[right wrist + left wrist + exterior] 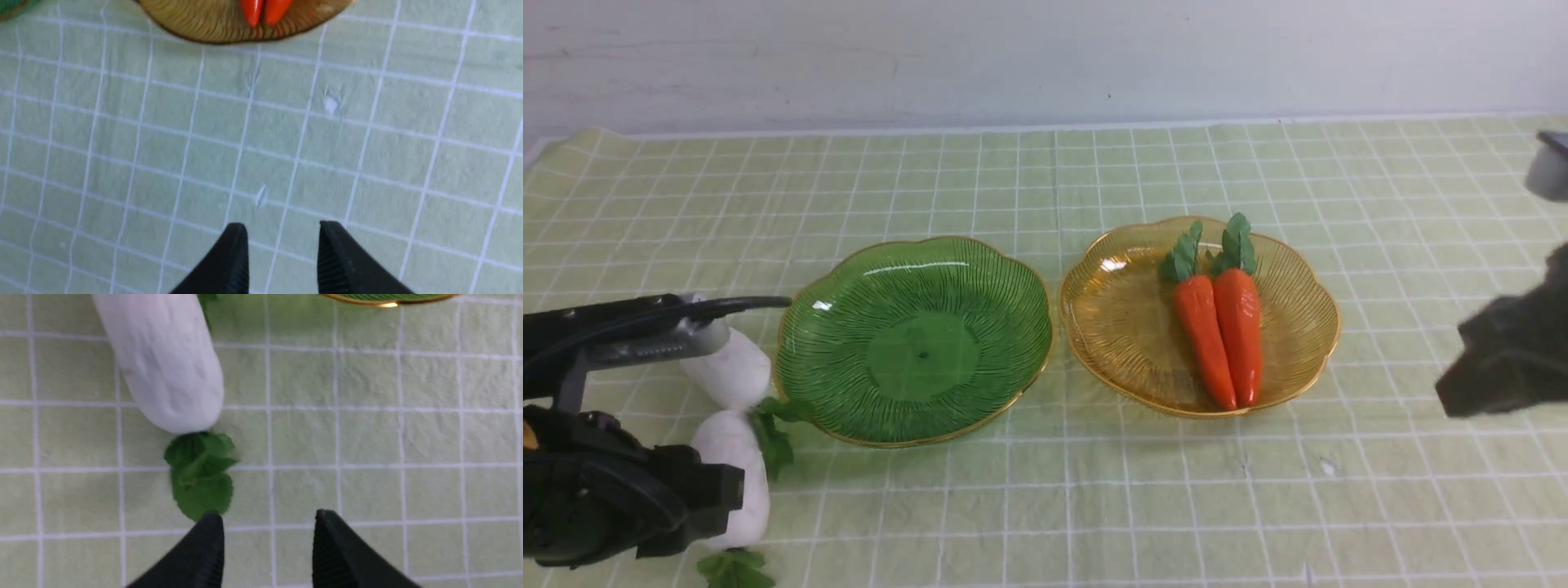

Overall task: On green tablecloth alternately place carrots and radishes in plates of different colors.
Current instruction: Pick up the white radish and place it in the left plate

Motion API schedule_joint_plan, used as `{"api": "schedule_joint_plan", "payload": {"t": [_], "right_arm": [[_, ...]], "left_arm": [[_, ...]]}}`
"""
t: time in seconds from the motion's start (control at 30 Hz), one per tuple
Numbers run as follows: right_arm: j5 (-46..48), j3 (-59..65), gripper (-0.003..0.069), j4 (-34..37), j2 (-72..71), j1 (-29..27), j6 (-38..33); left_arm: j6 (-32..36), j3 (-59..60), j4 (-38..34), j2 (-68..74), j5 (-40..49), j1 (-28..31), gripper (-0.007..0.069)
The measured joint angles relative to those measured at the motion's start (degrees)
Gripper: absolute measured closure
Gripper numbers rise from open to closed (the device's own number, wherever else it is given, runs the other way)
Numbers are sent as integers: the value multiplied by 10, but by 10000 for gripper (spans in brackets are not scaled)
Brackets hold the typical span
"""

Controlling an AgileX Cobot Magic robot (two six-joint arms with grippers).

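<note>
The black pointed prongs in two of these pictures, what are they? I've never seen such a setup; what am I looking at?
They are the pincer tips of a robot's two grippers, filmed by cameras on its wrists. The left gripper and the right gripper are both open and hold nothing. The wide picture looks forward from between the arms. On the green tablecloth sit an empty green plate and an amber plate holding two carrots. Two white radishes lie on the cloth beside the green plate, near the left arm.

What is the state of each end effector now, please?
Left end effector: open, empty, close to the leaves of a plump white toy radish.
Right end effector: open, empty.
</note>
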Motion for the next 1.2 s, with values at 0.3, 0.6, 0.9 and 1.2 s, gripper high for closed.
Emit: {"api": "schedule_joint_plan", "payload": {"t": [0.3,0.6,0.9,1.2], "right_arm": [[5,127,568,0,-218,0,-25],[-25,186,571,-4,-316,0,-27],[-33,194,571,-4,-317,0,-27],[-35,194,571,-4,-317,0,-27]], "left_arm": [[-4,-5,50,119,-107,0,138],[-8,-7,95,183,-193,0,62],[-8,-8,115,255,-193,0,62],[-11,-12,137,295,-89,0,204]]}}
